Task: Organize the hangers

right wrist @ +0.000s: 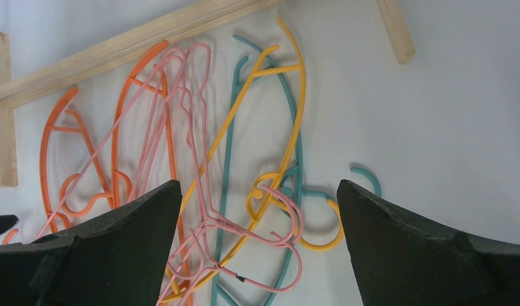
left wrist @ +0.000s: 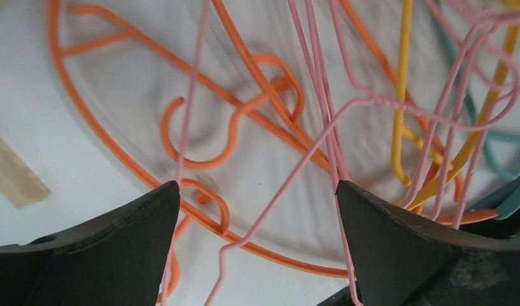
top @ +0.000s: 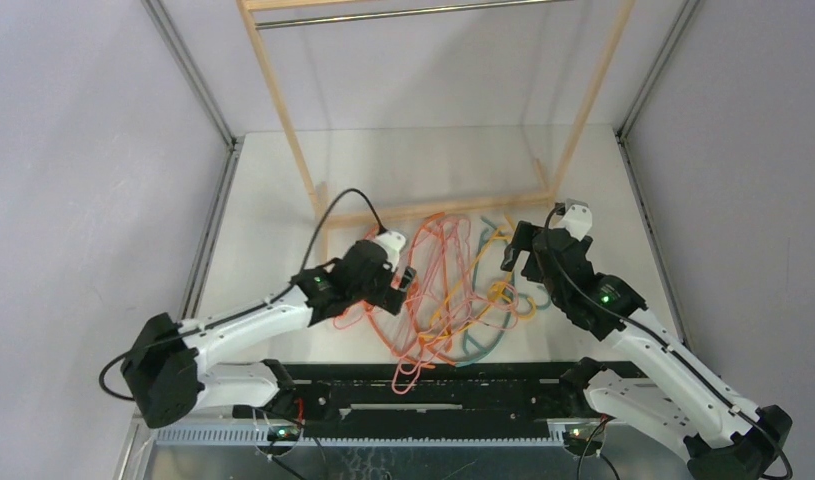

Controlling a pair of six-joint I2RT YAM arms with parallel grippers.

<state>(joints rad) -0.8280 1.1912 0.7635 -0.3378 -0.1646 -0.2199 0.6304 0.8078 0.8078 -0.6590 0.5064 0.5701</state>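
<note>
Pale grey walls box in a white table [top: 283, 180]. At its far side stands a tall wooden rack [top: 283, 110] w/ a metal rod [top: 413, 12] across the top. No hanger hangs on the stretch of rod in view. The hangers [top: 448, 290] all lie flat on the table in one tangled heap, just in front of the rack's base and btwn the two arms.

The left claw [top: 405, 280] sits over the heap's left edge, the right claw [top: 515, 250] over its right edge. Both are spread wide and grasp nothing.

Step in hand, as I read it: picking a first hanger out of the tangle, w/ no sorting done yet. The next move calls for singling out one wire that lies on top, closing on it, then lifting slowly. Hooks and frames interlock, so a pull may drag neighbours along.

Left wrist cam, close up: pink wires [left wrist: 378, 100] cross the gap of the left claw [left wrist: 256, 186], over an orange hook [left wrist: 206, 164], w/ a yellow bar [left wrist: 402, 76] to one side. Can't tell if the fingers are down at wire height. The overhead cam shows none of this layering.

Right wrist cam shows whole shapes: orange hanger [right wrist: 118, 115], pink hangers [right wrist: 209, 217], teal hanger [right wrist: 226, 166], yellow-orange hanger [right wrist: 284, 69], plus the rack's wooden foot rail [right wrist: 117, 54]. The right claw [right wrist: 258, 185] appears well above them. Only the overhead cam shows the rod and both arms together.
</note>
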